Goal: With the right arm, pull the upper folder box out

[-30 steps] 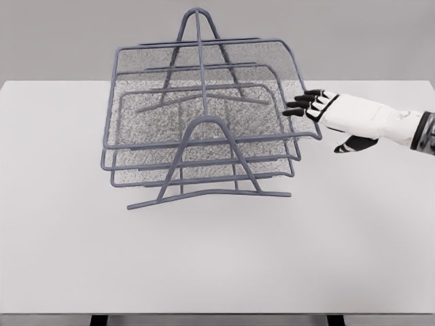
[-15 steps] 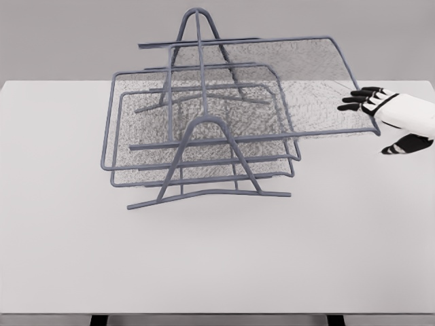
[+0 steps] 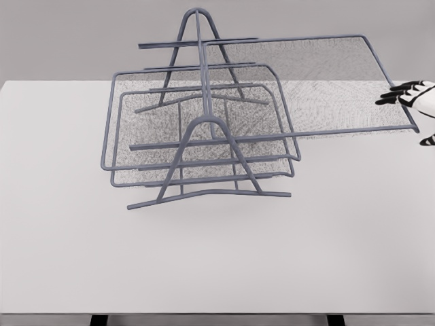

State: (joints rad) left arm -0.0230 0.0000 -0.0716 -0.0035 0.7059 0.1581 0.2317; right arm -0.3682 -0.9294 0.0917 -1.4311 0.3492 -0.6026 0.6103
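Observation:
A grey wire rack (image 3: 198, 81) stands on the white table (image 3: 217, 251) and carries mesh trays. The upper folder box (image 3: 319, 81), a mesh tray with a wire rim, sticks far out of the rack to the right, with only its left end still between the rack's posts. My right hand (image 3: 412, 114) is at the picture's right edge, hooked over that tray's right rim. Its black fingertips (image 3: 394, 94) lie over the rim and the thumb (image 3: 427, 141) sits below it. The middle tray (image 3: 170, 109) and lower tray (image 3: 204, 173) remain inside the rack.
The rack's A-shaped front support (image 3: 207, 159) and its base bar (image 3: 204, 195) point toward me. Bare white table surface stretches in front of the rack and to its left.
The right hand has drawn the upper tray steadily to the right, out of the rack. The hand itself has shifted toward the picture's right edge. Rack and lower trays stayed put.

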